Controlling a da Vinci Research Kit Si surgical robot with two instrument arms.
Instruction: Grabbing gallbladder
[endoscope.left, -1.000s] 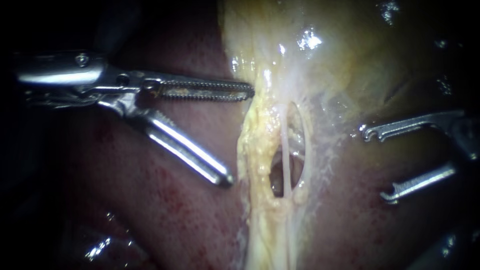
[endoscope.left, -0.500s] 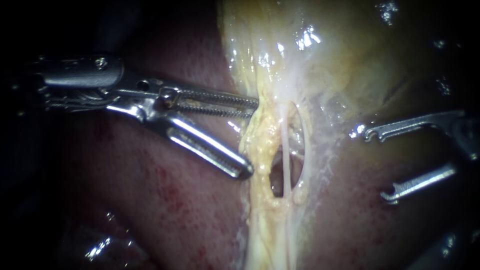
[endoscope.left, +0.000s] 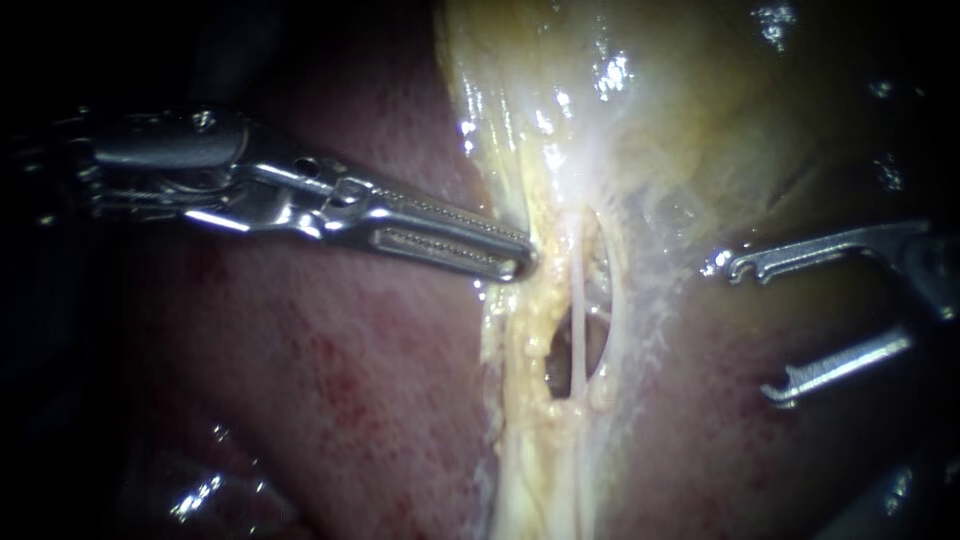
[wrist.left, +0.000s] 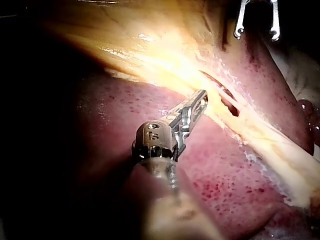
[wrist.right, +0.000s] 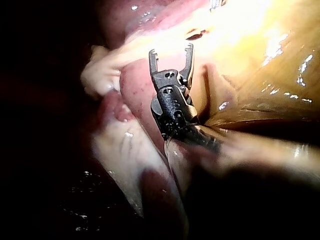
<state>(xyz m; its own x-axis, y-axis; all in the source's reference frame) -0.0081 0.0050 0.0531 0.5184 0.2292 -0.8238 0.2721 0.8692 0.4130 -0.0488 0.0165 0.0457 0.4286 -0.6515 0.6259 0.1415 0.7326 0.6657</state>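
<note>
The yellowish gallbladder (endoscope.left: 700, 120) lies at the upper middle of the endoscope view and narrows downward into a fatty band with a small opening (endoscope.left: 556, 352), crossed by a thin pale tube (endoscope.left: 577, 320). My left instrument (endoscope.left: 520, 262) comes across the red liver (endoscope.left: 330, 380), its jaws closed together on the band's left edge just above the opening. The left wrist view shows the same left instrument (wrist.left: 201, 97) with its tip biting the yellow band. My right instrument (endoscope.left: 755, 328) stands apart from the band with jaws wide open and empty; the right wrist view shows that right instrument (wrist.right: 171, 50) the same.
Liver (wrist.left: 225, 175) flanks the band on both sides. My right instrument's open jaws (wrist.left: 256, 32) hang beyond the band in the left wrist view. Pale wet tissue folds (wrist.right: 125, 150) lie beside the right instrument's shaft.
My left instrument's jaws, wide open a second ago, moved right to the band's edge and closed on it. The right instrument has not moved.
</note>
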